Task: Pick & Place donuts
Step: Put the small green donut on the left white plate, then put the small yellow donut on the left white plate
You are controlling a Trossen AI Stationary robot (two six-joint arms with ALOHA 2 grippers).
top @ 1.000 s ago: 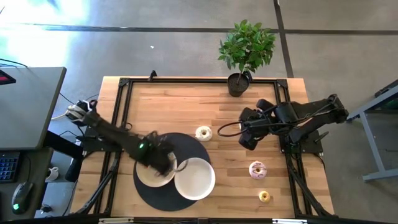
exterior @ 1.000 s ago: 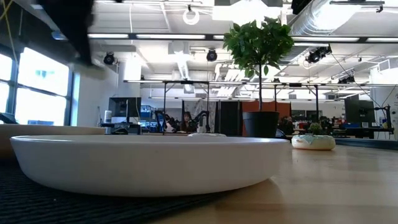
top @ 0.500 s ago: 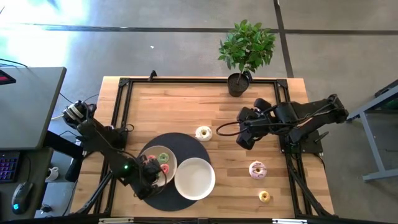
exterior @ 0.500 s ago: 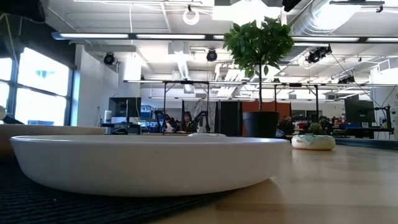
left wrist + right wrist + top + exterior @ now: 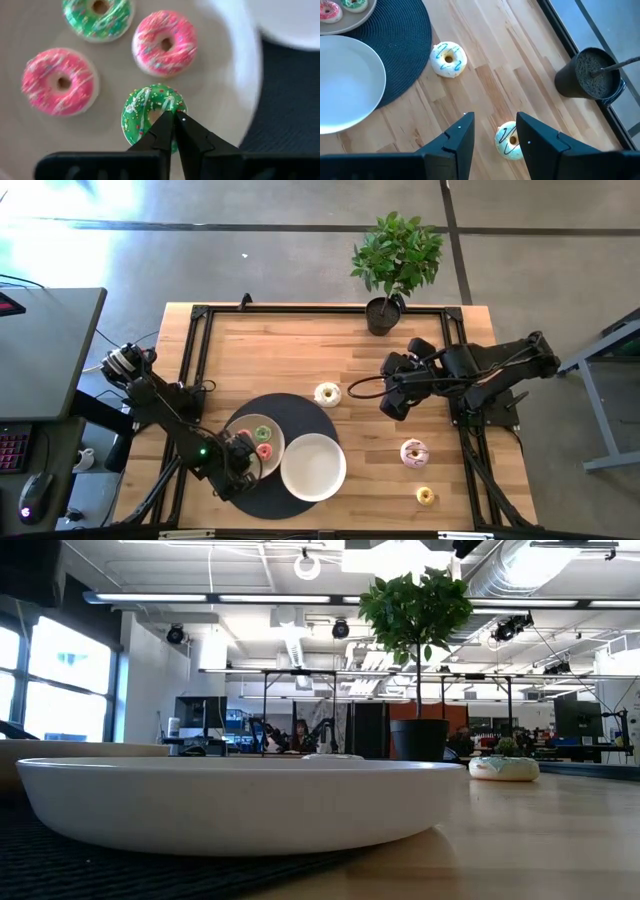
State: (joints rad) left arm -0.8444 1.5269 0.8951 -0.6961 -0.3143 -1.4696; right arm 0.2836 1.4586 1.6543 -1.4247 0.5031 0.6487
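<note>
Left gripper, fingers pressed together, hovers over a green donut on the beige plate; next, the right gripper, open, fetches the cream donut

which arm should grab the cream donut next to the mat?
Right, probably. The right gripper hangs open near the cream donut, another cream donut showing between its fingers. The left gripper is shut over the donuts already on the plate.

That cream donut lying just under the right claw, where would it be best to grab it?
Probably from straight above, pinching across the ring of the cream donut: it lies flat on the table, and the open right gripper already hangs over it with a finger on either side.
</note>
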